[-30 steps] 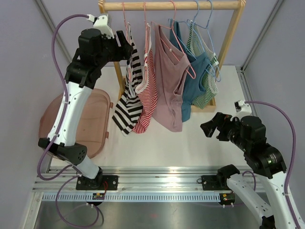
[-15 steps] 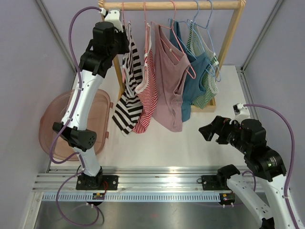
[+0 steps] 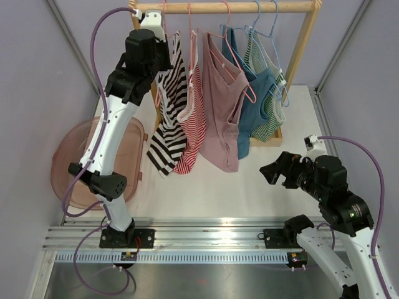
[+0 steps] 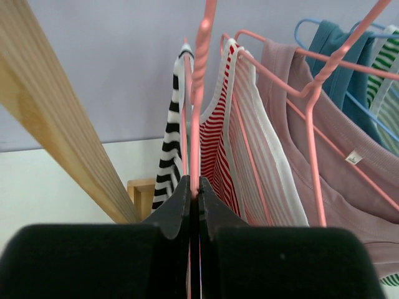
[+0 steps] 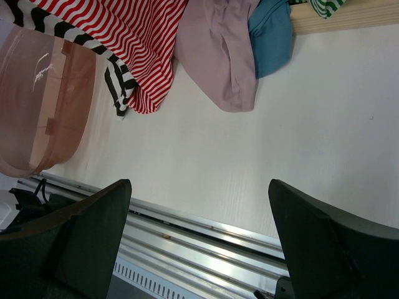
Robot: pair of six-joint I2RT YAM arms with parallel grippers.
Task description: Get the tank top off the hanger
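Observation:
The black-and-white striped tank top point(image 3: 167, 134) hangs on a pink hanger point(image 3: 163, 22) at the left end of the wooden rail point(image 3: 224, 7). My left gripper point(image 3: 162, 59) is raised beside it, just under the rail. In the left wrist view the left gripper point(image 4: 194, 187) is shut on the hanger's thin pink wire point(image 4: 198, 93), with the tank top's strap point(image 4: 171, 143) just beyond. My right gripper point(image 3: 274, 168) hovers low over the table at the right, open and holding nothing. In its own view the right gripper point(image 5: 199, 212) has its fingers point(image 5: 93, 224) far apart.
More tops hang along the rail: red-striped point(image 3: 192, 124), mauve point(image 3: 221, 106), blue point(image 3: 252, 99) and green-striped point(image 3: 271, 112). A translucent pink bin point(image 3: 75, 162) lies on the table at the left, also seen as the bin point(image 5: 43, 106). The rack's wooden post point(image 4: 56, 118) runs close on the left.
My left arm shifted slightly near the rail and its gripper went from open to shut on the pink hanger wire. The right arm barely moved.

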